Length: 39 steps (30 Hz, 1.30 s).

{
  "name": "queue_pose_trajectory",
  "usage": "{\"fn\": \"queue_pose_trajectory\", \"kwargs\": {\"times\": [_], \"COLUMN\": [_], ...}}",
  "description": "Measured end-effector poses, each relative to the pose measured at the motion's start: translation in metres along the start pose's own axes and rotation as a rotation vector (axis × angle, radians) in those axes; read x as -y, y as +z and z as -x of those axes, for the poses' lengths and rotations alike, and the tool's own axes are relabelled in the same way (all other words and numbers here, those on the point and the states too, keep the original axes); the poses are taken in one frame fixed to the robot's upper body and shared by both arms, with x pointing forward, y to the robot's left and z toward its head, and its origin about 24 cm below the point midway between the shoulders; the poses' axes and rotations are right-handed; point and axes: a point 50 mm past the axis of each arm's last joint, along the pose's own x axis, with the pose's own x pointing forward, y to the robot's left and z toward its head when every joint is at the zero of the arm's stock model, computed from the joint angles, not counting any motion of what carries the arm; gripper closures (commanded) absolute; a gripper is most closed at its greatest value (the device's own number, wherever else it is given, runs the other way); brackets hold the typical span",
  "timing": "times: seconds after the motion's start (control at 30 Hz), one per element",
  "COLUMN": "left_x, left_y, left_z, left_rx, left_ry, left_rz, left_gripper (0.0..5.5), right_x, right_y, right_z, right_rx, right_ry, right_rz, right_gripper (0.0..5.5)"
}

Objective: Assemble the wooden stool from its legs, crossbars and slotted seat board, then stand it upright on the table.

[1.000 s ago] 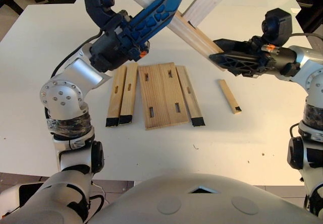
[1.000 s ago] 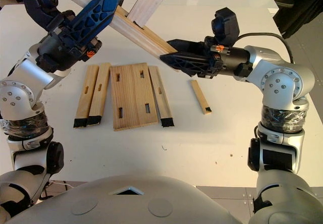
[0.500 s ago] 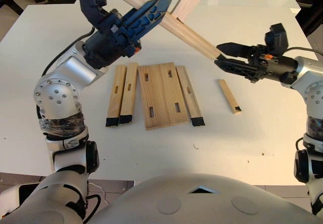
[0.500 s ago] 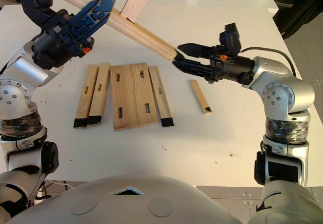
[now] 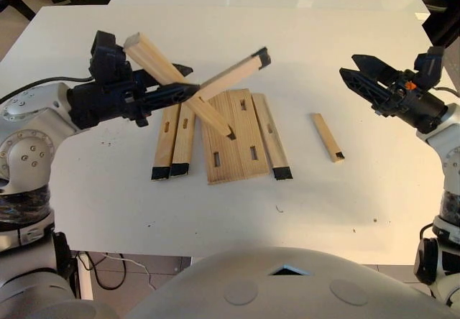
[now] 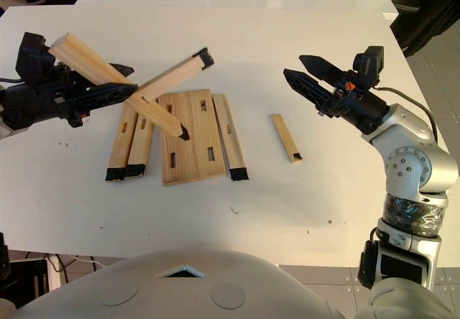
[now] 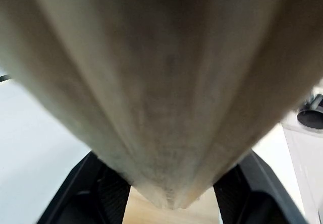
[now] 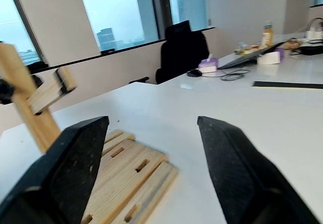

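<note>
My left gripper (image 5: 188, 78) is shut on a wooden leg with a crossbar joined to its side in a T, held tilted over the table's left half. The leg's dark lower end (image 6: 183, 133) hangs above the slotted seat board (image 5: 233, 136), which lies flat at the centre. The held leg's wood (image 7: 166, 82) looms close in the left wrist view. My right gripper (image 6: 295, 67) hangs open and empty above the table's right side, its fingers (image 8: 65, 178) spread wide.
Two slotted legs (image 5: 175, 136) lie flat left of the seat board and one more (image 5: 272, 138) lies against its right edge. A short crossbar (image 5: 327, 138) lies alone further right. The white table (image 5: 323, 211) has bare room in front.
My left arm has swung the leg and its crossbar down from high over the table to above the seat board. My right gripper has let go of the leg's end and drawn back to the right.
</note>
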Motion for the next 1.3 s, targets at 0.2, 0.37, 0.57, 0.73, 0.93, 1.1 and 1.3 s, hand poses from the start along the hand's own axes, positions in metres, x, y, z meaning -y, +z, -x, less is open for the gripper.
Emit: {"fn": "queue_pose_trajectory", "kwargs": {"times": [0.2, 0.37, 0.57, 0.73, 0.93, 1.1, 1.3], "left_x": [0.003, 0.006, 0.008, 0.009, 0.004, 0.002, 0.003], "left_y": [-0.006, -0.007, -0.011, -0.012, -0.017, -0.016, -0.016], "left_z": [0.010, 0.012, 0.012, 0.013, 0.015, 0.010, 0.007], "left_rx": [-0.056, -0.074, -0.082, -0.087, -0.119, -0.115, -0.110], "left_ry": [-0.030, -0.038, -0.049, -0.064, -0.077, -0.094, -0.102], "left_rz": [-0.036, -0.059, -0.049, -0.039, -0.030, -0.039, -0.051], "left_gripper": [3.44, 3.44, 3.44, 3.44, 3.44, 3.44, 3.45], "right_x": [0.004, 0.007, 0.007, 0.007, 0.006, 0.004, 0.002], "right_y": [0.005, 0.004, 0.007, 0.005, 0.002, -0.002, -0.005], "right_z": [0.010, 0.010, 0.008, 0.009, 0.011, 0.010, 0.008], "right_rx": [0.019, 0.011, 0.015, 0.013, 0.007, 0.016, 0.022], "right_ry": [-0.067, -0.081, -0.075, -0.082, -0.095, -0.103, -0.097], "right_rz": [0.016, 0.010, 0.019, 0.013, 0.004, -0.010, -0.026], "right_gripper": [2.26, 2.26, 2.26, 2.26, 2.26, 2.26, 2.26]}}
